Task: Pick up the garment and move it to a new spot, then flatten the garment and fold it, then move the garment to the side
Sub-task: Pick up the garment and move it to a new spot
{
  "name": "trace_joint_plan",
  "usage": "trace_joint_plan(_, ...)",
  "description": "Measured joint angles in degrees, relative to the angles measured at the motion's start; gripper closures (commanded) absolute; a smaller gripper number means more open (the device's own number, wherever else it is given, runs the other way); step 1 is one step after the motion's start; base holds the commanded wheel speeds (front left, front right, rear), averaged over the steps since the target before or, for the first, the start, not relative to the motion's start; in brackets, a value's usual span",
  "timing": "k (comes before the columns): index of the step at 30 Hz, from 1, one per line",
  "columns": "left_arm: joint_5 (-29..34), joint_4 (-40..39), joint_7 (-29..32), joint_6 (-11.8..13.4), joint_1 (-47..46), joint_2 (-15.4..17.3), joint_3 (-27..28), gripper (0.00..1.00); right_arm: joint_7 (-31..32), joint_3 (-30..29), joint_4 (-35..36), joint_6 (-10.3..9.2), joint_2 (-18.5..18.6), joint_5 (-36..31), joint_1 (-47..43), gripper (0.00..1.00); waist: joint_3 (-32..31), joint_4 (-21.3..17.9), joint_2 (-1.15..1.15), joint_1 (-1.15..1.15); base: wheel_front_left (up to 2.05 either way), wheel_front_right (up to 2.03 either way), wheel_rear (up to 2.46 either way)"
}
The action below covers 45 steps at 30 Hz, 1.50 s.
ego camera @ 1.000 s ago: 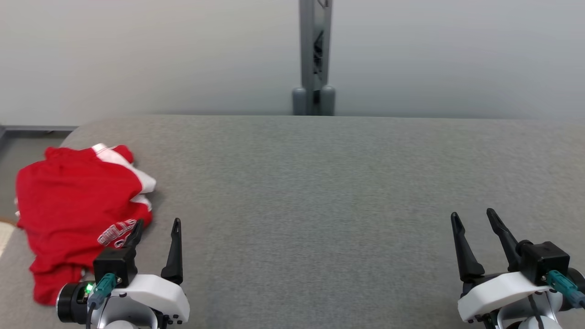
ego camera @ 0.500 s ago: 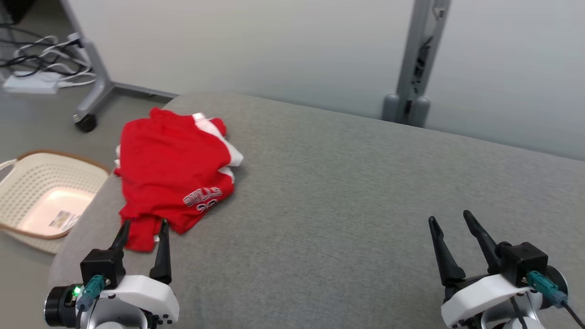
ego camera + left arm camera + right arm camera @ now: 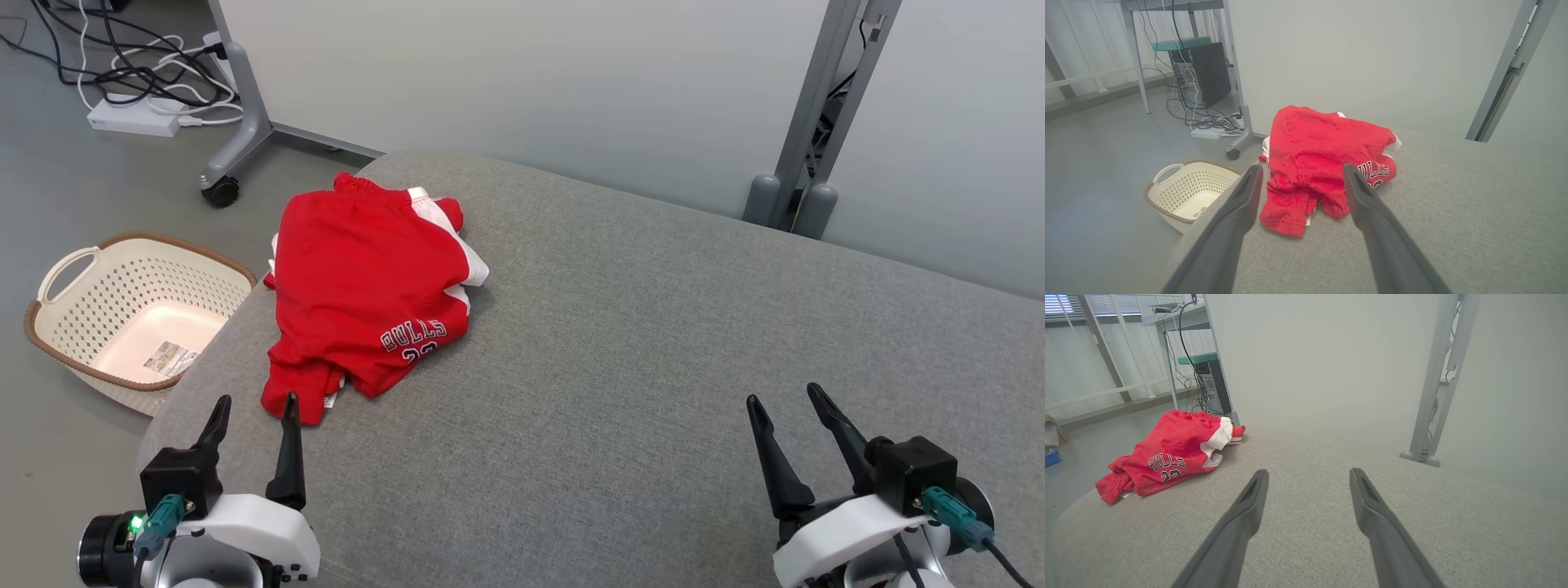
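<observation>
The garment (image 3: 363,286) is a pair of red shorts with white side panels and "BULLS" lettering, lying crumpled near the left end of the grey padded table (image 3: 653,343). It also appears in the left wrist view as the garment (image 3: 1314,151) and far left in the right wrist view as the garment (image 3: 1167,457). My left gripper (image 3: 255,404) is open and empty, just short of the shorts' near hem. At the lower right my right gripper (image 3: 784,396) is open and empty over bare table, far from the shorts.
A cream perforated laundry basket (image 3: 82,278) stands on the floor left of the table. Behind it are a wheeled desk leg (image 3: 237,122), cables and a power strip (image 3: 135,118). A grey post (image 3: 824,106) rises behind the table's far edge.
The head camera has swung left, bringing the basket, floor and cables into view. Both grippers stay open and empty; the left one now sits just before the shorts' near hem.
</observation>
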<state>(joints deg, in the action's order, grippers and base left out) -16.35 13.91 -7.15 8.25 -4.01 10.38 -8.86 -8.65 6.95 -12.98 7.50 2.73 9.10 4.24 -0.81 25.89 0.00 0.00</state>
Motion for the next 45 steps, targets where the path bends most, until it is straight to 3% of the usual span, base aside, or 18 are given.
trace_joint_plan(11,-2.2,0.2,1.6,-0.2,-1.7,-0.9,-0.4,0.00,0.0,-0.2,-0.3,0.00,0.0,0.0,0.2,0.00,0.4,-0.6,0.00,0.00,0.00,0.00,0.00)
trace_joint_plan(22,-2.0,-2.4,8.5,-3.4,-24.9,2.6,-0.6,0.00,1.1,0.8,1.4,0.00,0.0,-1.1,2.8,0.00,3.6,-3.1,0.00,0.00,0.00,0.00,0.00)
trace_joint_plan(28,-3.4,6.7,14.9,-6.0,-35.2,4.3,-0.9,0.00,1.6,0.9,2.4,0.00,0.0,-2.2,4.6,0.00,6.1,-6.2,0.00,0.00,0.00,0.00,0.00)
trace_joint_plan(29,-4.2,12.0,17.6,-7.4,-38.3,4.7,-1.1,0.00,1.6,1.0,2.6,0.00,0.0,-2.4,5.3,0.00,7.2,-7.7,0.00,0.00,0.00,0.00,0.00)
trace_joint_plan(35,-6.2,26.6,23.2,-10.7,-44.9,5.8,-1.3,0.00,1.6,1.7,2.7,0.00,0.0,-2.5,7.5,0.00,11.0,-12.1,0.00,0.00,0.00,0.00,0.00)
trace_joint_plan(45,-8.5,42.0,28.1,-12.9,-51.5,10.0,-0.4,0.00,1.5,2.4,3.0,0.00,0.0,-3.0,11.1,0.00,18.1,-18.4,0.00,0.00,0.00,0.00,0.00)
